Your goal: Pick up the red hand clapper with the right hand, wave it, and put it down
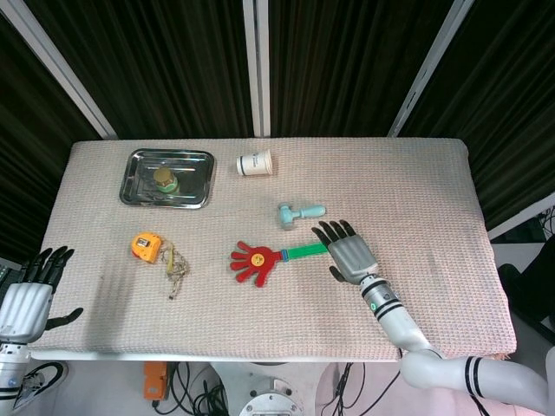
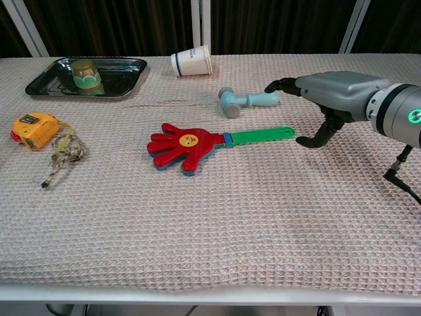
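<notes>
The red hand clapper (image 1: 257,261) (image 2: 185,146) lies flat on the woven table cover, its red palm to the left and its green handle (image 2: 260,135) pointing right. My right hand (image 1: 345,251) (image 2: 327,99) hovers open just beyond the handle's right end, palm down, fingers spread, holding nothing. My left hand (image 1: 30,295) stays open at the table's front left corner, off the cover; the chest view does not show it.
A small teal toy hammer (image 1: 299,213) (image 2: 245,101) lies just behind the handle, close to my right hand. A paper cup (image 1: 255,163) lies on its side at the back. A metal tray (image 1: 144,189) holds a small green object. An orange tape measure (image 1: 146,245) with cord sits at left.
</notes>
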You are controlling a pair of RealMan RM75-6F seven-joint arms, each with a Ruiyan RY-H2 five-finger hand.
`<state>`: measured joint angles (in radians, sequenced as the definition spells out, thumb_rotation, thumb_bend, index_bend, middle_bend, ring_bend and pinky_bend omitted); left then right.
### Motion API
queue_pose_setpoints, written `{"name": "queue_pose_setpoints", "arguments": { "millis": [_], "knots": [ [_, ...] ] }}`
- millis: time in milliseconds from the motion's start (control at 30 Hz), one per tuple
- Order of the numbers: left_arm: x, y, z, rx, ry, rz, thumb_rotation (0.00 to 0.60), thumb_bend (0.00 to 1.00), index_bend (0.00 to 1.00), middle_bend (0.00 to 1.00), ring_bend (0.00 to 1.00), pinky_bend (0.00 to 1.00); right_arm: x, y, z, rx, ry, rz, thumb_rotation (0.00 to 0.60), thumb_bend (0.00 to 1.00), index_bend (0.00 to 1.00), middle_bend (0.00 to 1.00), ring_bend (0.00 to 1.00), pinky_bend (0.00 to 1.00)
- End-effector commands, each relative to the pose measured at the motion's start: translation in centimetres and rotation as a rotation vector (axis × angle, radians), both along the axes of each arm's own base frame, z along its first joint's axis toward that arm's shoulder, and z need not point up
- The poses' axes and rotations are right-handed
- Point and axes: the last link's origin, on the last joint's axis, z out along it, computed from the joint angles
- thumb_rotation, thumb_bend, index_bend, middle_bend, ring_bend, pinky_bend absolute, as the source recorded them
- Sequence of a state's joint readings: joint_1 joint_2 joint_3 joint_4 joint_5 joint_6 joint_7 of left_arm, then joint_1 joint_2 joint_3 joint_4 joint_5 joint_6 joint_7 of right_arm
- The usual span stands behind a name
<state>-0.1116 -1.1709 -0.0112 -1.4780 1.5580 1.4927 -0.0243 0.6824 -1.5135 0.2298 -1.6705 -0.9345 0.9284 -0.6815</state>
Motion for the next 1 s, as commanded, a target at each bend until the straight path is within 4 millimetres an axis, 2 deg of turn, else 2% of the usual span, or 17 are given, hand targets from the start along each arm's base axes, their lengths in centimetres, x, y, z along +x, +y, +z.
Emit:
{"name": "queue_pose_setpoints", "arguments": {
  "millis": [33, 333, 500, 700, 1000],
  "knots": [
    [0.0, 0.0, 0.0, 0.000, 0.000, 0.001, 0.600, 0.09, 0.03, 0.04, 0.00, 0.00, 1.6, -0.7, -1.4, 0.006, 0.009, -0.007, 0.600, 0.27, 0.12, 0.00, 0.00, 0.00],
    [-0.3, 0.0, 0.3, -0.009, -0.002, 0.014, 0.600, 0.09, 0.03, 0.04, 0.00, 0.00, 4.4, -1.1, -4.0, 0.026, -0.022, -0.002, 0.600, 0.23, 0.21, 0.00, 0.00, 0.00],
    [-0.6, -0.1, 0.5, -0.007, -0.003, 0.020, 0.600, 0.09, 0.03, 0.04, 0.00, 0.00, 4.8, -1.5, -5.1, 0.009, -0.029, -0.020, 0.600, 0.23, 0.26, 0.00, 0.00, 0.00],
    [-0.8, -0.1, 0.7, -0.009, -0.008, 0.015, 0.600, 0.10, 0.03, 0.04, 0.00, 0.00, 5.3, -1.7, -6.9, 0.010, -0.043, -0.035, 0.600, 0.23, 0.28, 0.00, 0.00, 0.00],
    [-1.1, -0.2, 1.1, -0.011, 0.003, 0.018, 0.600, 0.10, 0.03, 0.04, 0.00, 0.00, 6.8, -1.9, -8.2, 0.020, -0.069, -0.035, 0.600, 0.23, 0.31, 0.00, 0.00, 0.00]
  ]
}}
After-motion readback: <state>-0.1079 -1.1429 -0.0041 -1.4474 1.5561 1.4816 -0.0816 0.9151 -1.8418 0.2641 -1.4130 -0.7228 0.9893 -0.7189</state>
